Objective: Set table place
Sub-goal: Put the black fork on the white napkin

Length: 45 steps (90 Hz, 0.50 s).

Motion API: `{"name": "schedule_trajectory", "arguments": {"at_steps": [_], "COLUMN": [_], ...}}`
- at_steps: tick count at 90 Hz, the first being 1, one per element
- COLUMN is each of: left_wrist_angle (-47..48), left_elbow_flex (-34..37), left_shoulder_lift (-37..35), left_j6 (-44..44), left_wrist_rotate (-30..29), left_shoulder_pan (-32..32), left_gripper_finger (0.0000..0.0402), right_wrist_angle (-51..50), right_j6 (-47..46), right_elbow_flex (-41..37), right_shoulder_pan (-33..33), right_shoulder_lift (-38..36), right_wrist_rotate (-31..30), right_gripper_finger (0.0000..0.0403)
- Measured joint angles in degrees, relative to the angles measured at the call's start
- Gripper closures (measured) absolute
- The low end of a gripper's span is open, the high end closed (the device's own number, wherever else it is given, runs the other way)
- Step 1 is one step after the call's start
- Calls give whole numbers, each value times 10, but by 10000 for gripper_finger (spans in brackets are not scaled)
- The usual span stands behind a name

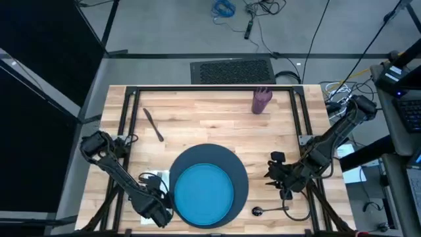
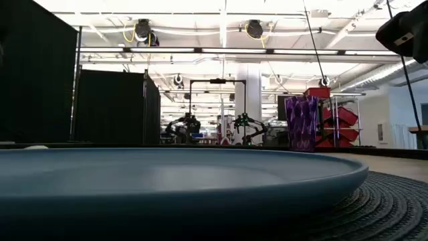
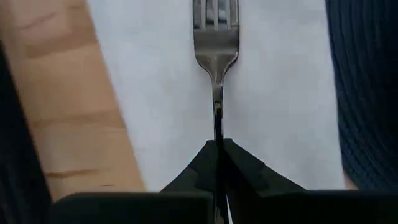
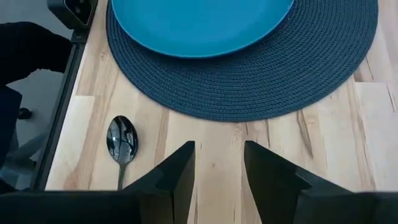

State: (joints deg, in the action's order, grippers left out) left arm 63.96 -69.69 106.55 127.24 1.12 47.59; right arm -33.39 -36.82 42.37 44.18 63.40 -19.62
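The left tool (image 3: 217, 155) is clamped on the handle of the fork (image 3: 216, 37), its two fingers pressed together around the thin stem, tines pointing away from the wrist. The fork hangs over, or perhaps already rests on, the white napkin (image 3: 155, 81); which of the two cannot be told. The napkin lies on the table (image 1: 197, 112) just beside the left edge of the round woven charger (image 1: 240, 174), so the fork is likely held there to be set down on the cloth.

The right tool (image 4: 219, 168) stands with its fingers apart and nothing between them, above bare wood near the right side of the charger. The spoon (image 4: 121, 140) lies on the table near it, bowl up, close to the front edge, and appears already set down.

The bright blue plate (image 1: 202, 194) sits on the charger. The knife (image 1: 153, 124) lies well apart on the left, slanted, apparently not yet brought to the setting. The purple cup (image 1: 261, 100) stands upright near the far edge.
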Motion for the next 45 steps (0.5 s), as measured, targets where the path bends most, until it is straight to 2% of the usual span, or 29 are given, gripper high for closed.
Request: {"name": "schedule_trajectory", "arguments": {"at_steps": [27,45], "left_wrist_angle": [-60,-52], "left_elbow_flex": [0,0], "left_shoulder_lift": [12,12], "left_j6": [2,0], "left_wrist_rotate": [-19,-27], "left_shoulder_pan": [-9,-15], "left_gripper_finger": [401,401], "right_wrist_angle": [1,2], "right_j6": [2,2], "right_elbow_flex": [0,0], "right_shoulder_pan": [0,0], "right_shoulder_lift": [0,0], "right_wrist_rotate": [0,0], "right_gripper_finger": [277,277]}}
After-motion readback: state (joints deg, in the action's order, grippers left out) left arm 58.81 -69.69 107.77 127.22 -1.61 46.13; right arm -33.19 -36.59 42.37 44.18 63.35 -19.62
